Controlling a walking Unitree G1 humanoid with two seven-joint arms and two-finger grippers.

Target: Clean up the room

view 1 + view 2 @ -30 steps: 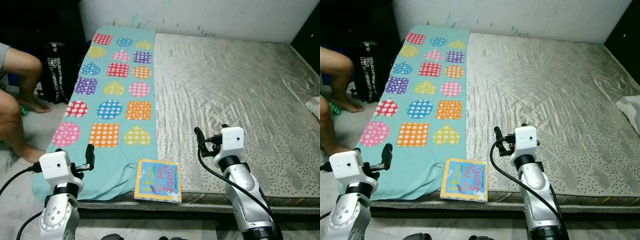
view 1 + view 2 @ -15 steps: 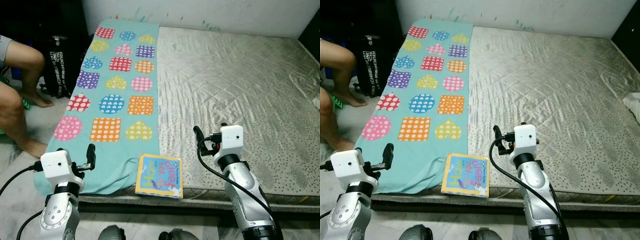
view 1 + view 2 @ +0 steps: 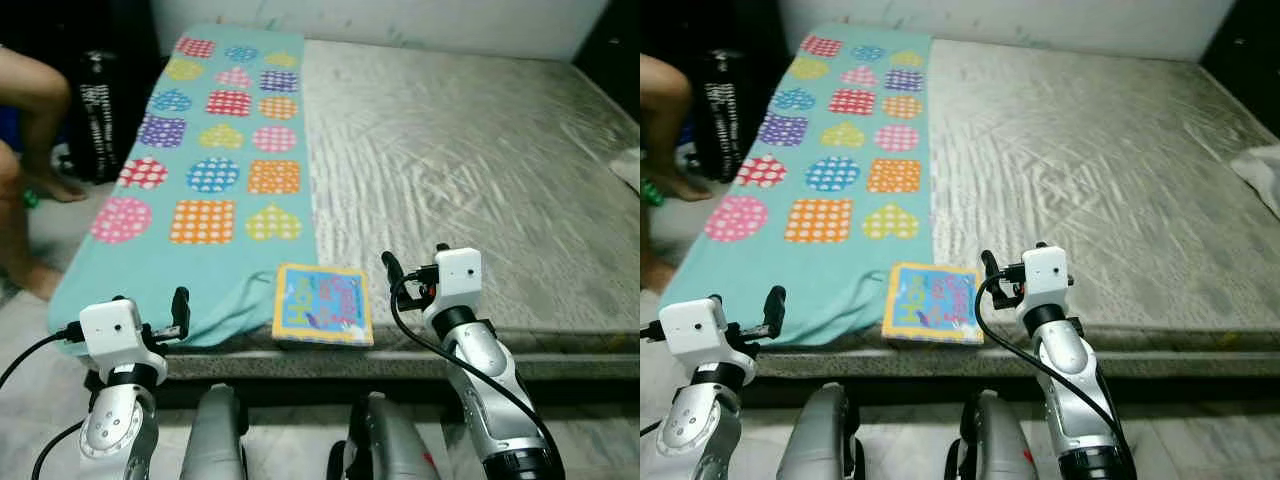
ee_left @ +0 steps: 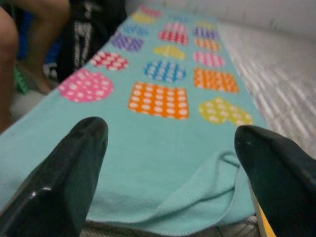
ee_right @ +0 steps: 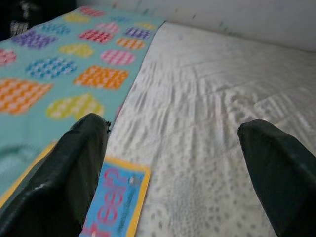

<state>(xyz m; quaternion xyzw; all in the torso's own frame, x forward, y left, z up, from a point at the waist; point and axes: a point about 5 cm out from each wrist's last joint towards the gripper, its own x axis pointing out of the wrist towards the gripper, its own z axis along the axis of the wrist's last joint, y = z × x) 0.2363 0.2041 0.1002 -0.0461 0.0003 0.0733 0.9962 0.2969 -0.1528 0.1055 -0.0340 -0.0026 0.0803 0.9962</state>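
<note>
A children's book [image 3: 322,303] with a blue and yellow cover lies flat at the front edge of the grey mattress [image 3: 470,150], touching the hem of a teal blanket [image 3: 210,160] printed with dotted shapes. My right gripper [image 3: 388,270] hovers just right of the book, open and holding nothing; in the right wrist view the book [image 5: 113,207] lies between and below its fingers. My left gripper [image 3: 180,305] hangs off the bed's front left corner, open, facing the blanket's rumpled hem [image 4: 197,197].
A person's bare legs [image 3: 30,90] and a black bag [image 3: 95,110] are on the floor left of the bed. A white cloth [image 3: 628,165] lies at the mattress's right edge. My own legs [image 3: 215,440] show below the bed's front edge.
The whole picture has shifted as the camera moved closer and tipped down, bringing my legs into view. The book and blanket keep their places, while both arms have moved lower.
</note>
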